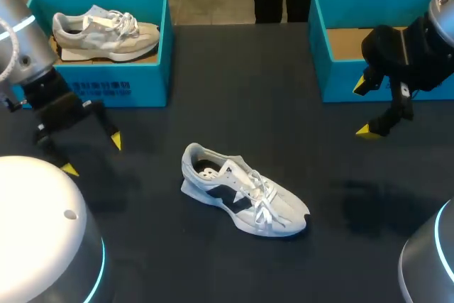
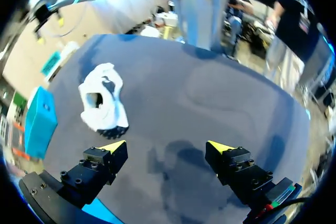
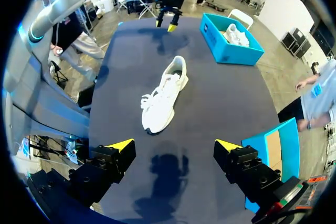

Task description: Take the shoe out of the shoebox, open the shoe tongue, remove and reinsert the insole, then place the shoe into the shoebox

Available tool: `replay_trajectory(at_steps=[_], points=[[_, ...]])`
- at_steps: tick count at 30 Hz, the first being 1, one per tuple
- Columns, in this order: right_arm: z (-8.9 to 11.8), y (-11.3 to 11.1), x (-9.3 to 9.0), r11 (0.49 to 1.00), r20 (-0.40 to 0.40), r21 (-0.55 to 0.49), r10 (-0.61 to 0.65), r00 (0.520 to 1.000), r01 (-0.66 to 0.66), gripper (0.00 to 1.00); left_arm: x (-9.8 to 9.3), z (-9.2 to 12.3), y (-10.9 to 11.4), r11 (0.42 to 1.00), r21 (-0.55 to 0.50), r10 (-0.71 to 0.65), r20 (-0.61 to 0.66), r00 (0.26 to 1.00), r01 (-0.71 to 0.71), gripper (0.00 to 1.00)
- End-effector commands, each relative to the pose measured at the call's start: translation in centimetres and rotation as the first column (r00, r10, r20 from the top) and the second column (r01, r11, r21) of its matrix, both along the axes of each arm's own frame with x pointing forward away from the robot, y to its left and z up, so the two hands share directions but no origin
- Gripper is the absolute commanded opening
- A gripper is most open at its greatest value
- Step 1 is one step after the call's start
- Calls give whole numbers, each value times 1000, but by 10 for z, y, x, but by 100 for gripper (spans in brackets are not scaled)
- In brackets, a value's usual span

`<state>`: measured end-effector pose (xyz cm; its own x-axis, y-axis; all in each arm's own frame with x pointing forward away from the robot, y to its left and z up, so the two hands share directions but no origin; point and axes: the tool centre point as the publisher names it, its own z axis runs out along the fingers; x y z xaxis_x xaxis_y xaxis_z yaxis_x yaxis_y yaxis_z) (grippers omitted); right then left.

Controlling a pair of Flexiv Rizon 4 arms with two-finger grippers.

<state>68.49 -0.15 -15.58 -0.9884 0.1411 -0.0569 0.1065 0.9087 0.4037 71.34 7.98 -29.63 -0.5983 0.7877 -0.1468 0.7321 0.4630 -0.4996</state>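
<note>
> White sneaker with the dark side panel, where's it at right now?

Out of the box. The shoe [image 1: 245, 191] sits upright on its sole in the middle of the worktop [image 1: 234, 76], toe angled toward me and my right, heel toward the far side. The empty shoebox [image 1: 340, 79] is at my far right. The other box [image 1: 99, 90] at far left has a second shoe [image 1: 106, 32] in it, and I'm leaving that one alone.

> and your claws?

Both spread wide, pinching nothing. Left claw [image 1: 92, 154] hovers near the left box, and right claw [image 1: 363, 108] hangs just in front of the empty shoebox. Both are well apart from the shoe.

> how's it gonna handle?

My guess: light, with a soft upper that squishes if I pinch across the toe. The sole's probably the only stiff bit. So I'd pin it at the heel collar [image 1: 193, 154] with one claw, one finger inside and one outside. The other claw then pulls the tongue [image 1: 230, 169] up and forward. The laces [image 1: 259, 193] look loose and floppy, so it'd be easy to snag a fingertip. The insole is likely thin and bendy, and I can partly make it out down in the opening. The shoe could also skate across the worktop if I just push it, so I'd hold first, then tug.
</note>
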Motion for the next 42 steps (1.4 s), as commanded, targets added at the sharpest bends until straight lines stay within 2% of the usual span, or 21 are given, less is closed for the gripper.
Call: replay_trajectory(at_steps=[1, 8, 18, 27, 31, 42], points=[[0, 2, 3, 1000, -6, -3, 1, 1000, -2, 100, 17, -1, 4, 976, -107, 168, -204, 964, -192, 100], [0, 2, 3, 1000, -6, -3, 1, 1000, -2, 100, 28, 3, 3, 893, -167, 345, -343, 874, -418, 100], [0, 2, 3, 1000, -6, -3, 1, 1000, -2, 100, 26, -1, 1, 767, -197, 456, -502, 735, -610, 100], [0, 2, 3, 1000, -6, -3, 1, 1000, -2, 100, 22, -17, 4, 717, -207, 469, -563, 680, -665, 100], [0, 2, 3, 1000, -6, -3, 1, 1000, -2, 100, 19, -31, 5, 716, -228, 472, -538, 698, -660, 100], [0, 2, 3, 1000, -6, -3, 1, 1000, -2, 100, 21, -54, 14, 600, -305, 532, -537, 654, -739, 100]])
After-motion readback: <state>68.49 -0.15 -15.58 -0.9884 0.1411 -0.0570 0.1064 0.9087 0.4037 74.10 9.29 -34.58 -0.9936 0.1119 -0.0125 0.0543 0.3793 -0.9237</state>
